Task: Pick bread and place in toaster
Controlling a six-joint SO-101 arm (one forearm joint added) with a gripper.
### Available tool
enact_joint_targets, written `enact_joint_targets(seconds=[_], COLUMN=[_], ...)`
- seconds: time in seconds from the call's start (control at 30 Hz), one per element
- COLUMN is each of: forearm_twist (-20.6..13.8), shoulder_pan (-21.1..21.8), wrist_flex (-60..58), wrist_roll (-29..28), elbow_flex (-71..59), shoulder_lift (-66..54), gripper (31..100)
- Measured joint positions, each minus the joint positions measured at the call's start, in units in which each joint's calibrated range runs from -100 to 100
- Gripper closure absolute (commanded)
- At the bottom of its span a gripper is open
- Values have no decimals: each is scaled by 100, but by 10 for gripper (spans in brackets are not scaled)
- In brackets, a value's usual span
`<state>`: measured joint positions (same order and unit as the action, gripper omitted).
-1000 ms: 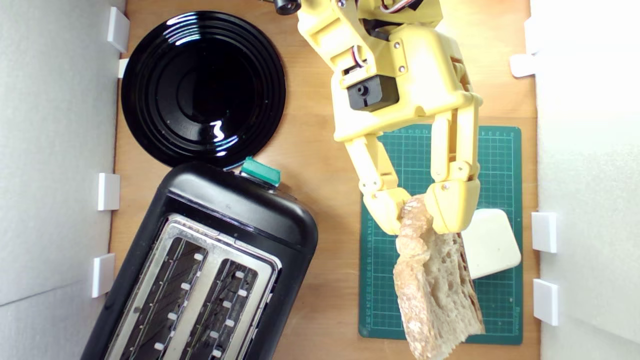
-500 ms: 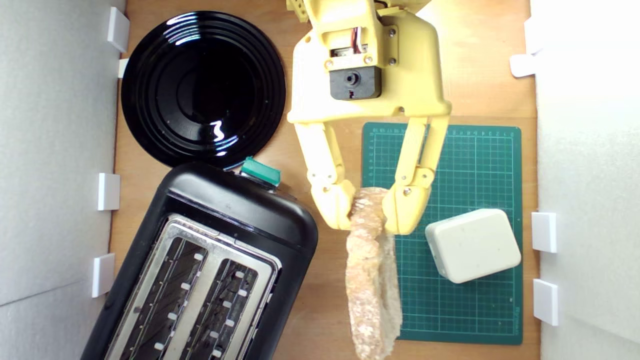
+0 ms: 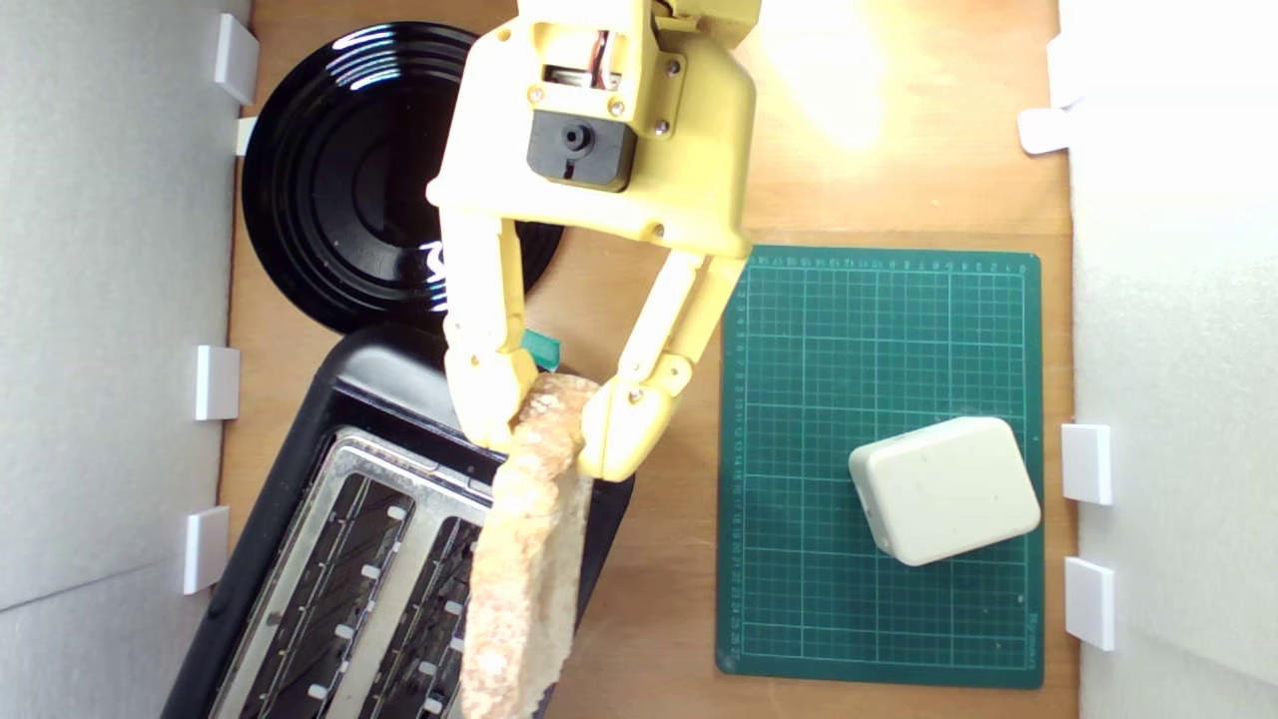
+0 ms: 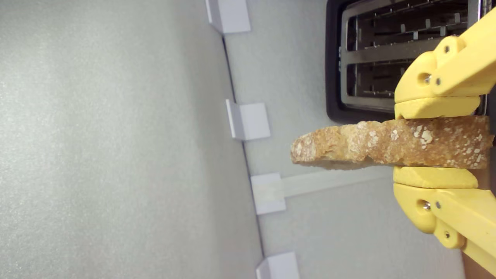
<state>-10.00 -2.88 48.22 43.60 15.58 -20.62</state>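
Pinching the bread edge-on, the gripper hangs above the toaster, slots beneath its fingertips.

Wooden table: toaster, plate, mat

Both views are bright. In the exterior view a washed-out hot spot bleaches the wooden surface near the top, and white glints streak the glossy black plate. Shadows are soft and faint. The wrist view is sharp on the bread; the pale walls look grainy.
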Motion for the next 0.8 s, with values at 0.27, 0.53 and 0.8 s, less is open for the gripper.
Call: enact_joint_targets(seconds=[0.27,0.53,0.8], forearm_twist=[-44,-27,-44], shoulder_pan=[-449,-632,-732], wrist_flex=[59,686,1153], wrist_roll=[316,621,787], elbow_flex=[148,342,925], shoulder_lift=[353,353,764], gripper=[719,719,719])
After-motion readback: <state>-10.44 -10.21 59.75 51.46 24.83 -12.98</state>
